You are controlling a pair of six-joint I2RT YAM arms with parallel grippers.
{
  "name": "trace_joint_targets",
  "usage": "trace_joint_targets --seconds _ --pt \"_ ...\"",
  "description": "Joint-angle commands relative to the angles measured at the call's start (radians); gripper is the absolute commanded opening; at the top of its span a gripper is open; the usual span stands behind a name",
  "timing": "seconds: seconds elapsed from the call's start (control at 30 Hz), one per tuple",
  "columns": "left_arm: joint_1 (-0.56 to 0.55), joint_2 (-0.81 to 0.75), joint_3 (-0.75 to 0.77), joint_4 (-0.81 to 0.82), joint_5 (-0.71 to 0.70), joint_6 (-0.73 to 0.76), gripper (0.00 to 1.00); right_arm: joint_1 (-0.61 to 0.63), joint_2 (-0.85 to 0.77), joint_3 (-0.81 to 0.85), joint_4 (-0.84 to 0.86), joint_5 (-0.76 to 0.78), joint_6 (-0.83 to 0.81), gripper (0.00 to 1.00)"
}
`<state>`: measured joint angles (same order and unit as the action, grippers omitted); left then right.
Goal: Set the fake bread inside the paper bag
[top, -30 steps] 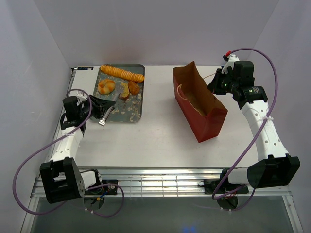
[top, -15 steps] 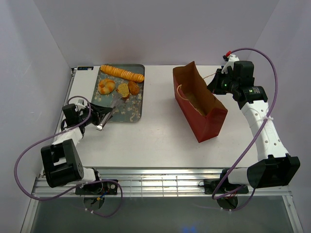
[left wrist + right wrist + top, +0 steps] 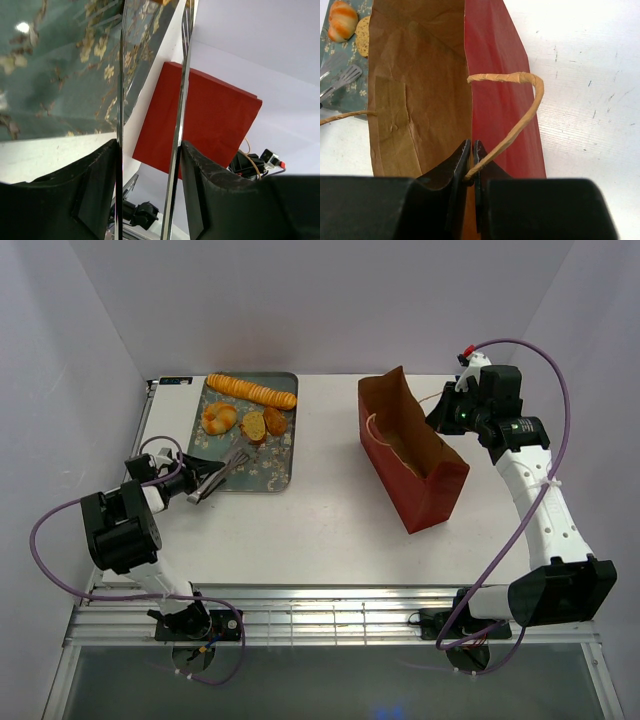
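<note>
- The left claw grips one pair of metal tongs, with the tips over the one tray.
- The right claw is pinched on a handle of the one paper bag.
- Four pieces of fake bread lie on the tray: one long, one round, two small.
- The bag stands apart from the tray on the surface.

No text, label, brand, number or sign could be read in any view. The red outside of the paper bag was plain, and the grey tray to its left carried only a floral pattern, no lettering.
</note>
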<state>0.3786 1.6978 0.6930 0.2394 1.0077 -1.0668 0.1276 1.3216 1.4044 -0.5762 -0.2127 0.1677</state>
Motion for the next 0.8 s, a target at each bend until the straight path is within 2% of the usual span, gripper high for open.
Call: trace_joint_targets --seconds 0.0,0.43,0.77 --pt "0.020 0.031 0.063 0.067 0.075 0.008 0.61 0.003 0.010 0.033 0.024 -0.008 -0.016 0.13" --pt "0.025 0.194 0.181 0.080 0.074 -0.001 0.61 0.003 0.016 0.039 0.026 0.013 -0.020 0.13" --pt "0.023 0.252 0.229 0.080 0.071 0.002 0.61 0.003 0.014 0.042 0.024 0.032 -0.025 0.13"
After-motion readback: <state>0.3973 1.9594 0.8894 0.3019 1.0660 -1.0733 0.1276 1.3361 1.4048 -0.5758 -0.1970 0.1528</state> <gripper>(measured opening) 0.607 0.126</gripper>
